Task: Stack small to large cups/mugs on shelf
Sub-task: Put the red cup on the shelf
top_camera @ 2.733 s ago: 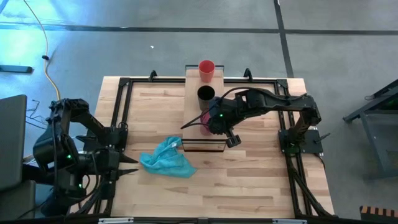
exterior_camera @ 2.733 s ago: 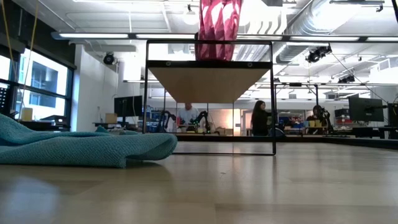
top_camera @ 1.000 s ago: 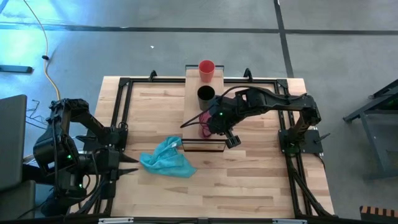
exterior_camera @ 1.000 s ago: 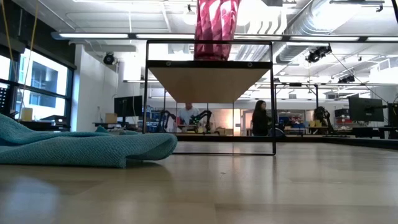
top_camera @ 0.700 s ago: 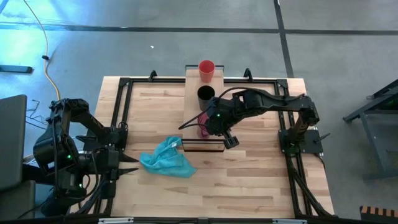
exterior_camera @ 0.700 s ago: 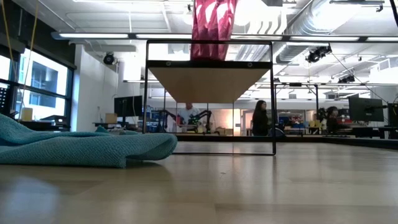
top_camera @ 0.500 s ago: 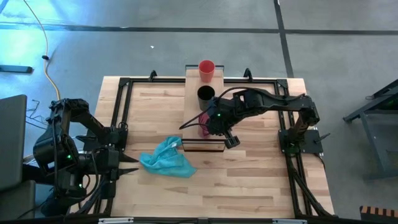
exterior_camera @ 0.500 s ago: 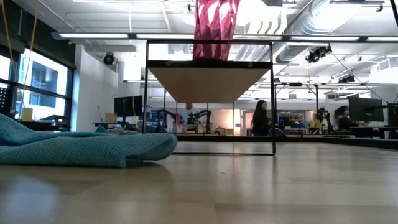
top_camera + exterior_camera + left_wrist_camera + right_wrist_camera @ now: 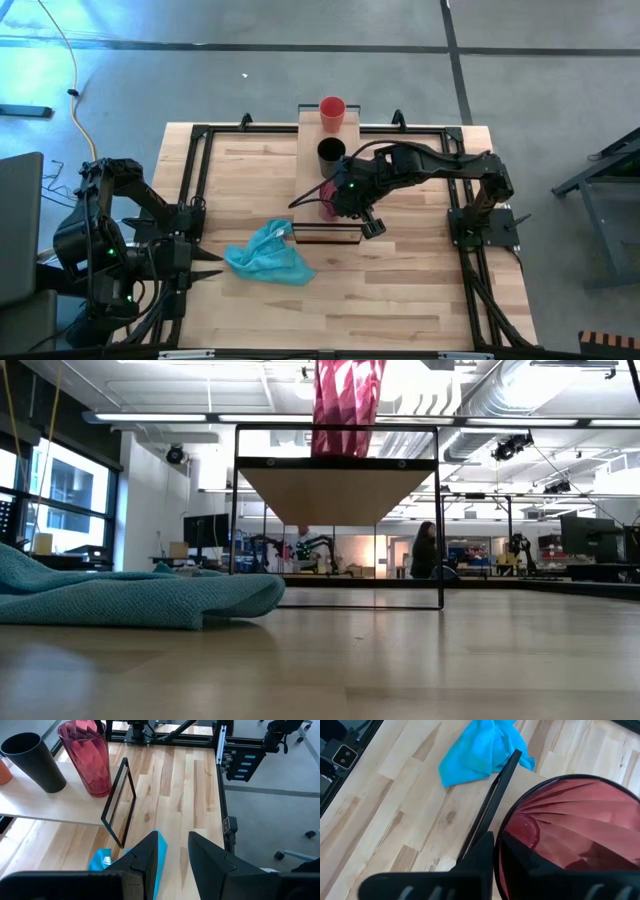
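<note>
A long pale shelf [image 9: 311, 170] stands raised on the table with a black frame [image 9: 120, 802] at its near end. On it stand an orange-red cup [image 9: 332, 108] at the far end, a black cup [image 9: 331, 152] in the middle, and a see-through pinkish-red cup [image 9: 346, 400] nearest the frame. My right gripper [image 9: 497, 845] reaches down over the pink cup [image 9: 325, 192] and is shut on it. My left gripper [image 9: 177, 852] is open and waits at the table's left edge [image 9: 208, 265], aimed at the shelf. My right gripper pinches the pink cup's wall at the rim [image 9: 502, 832], on the side toward the shelf's frame. One finger [image 9: 481, 855] is outside the cup and the other shows through the wall inside it. The fingers come from above. The cup stands upright with its base on the shelf [image 9: 338, 485].
A crumpled light blue cloth [image 9: 268, 255] lies on the slatted tabletop left of the shelf's near end. Black rails [image 9: 200, 170] border the table. Bare wood lies on the near half of the table. People move in the room behind.
The right gripper has stayed on the pink cup. In the low view the cup shifted and tipped a little sideways on the shelf, then came back nearly upright. The other cups and the cloth have kept still.
</note>
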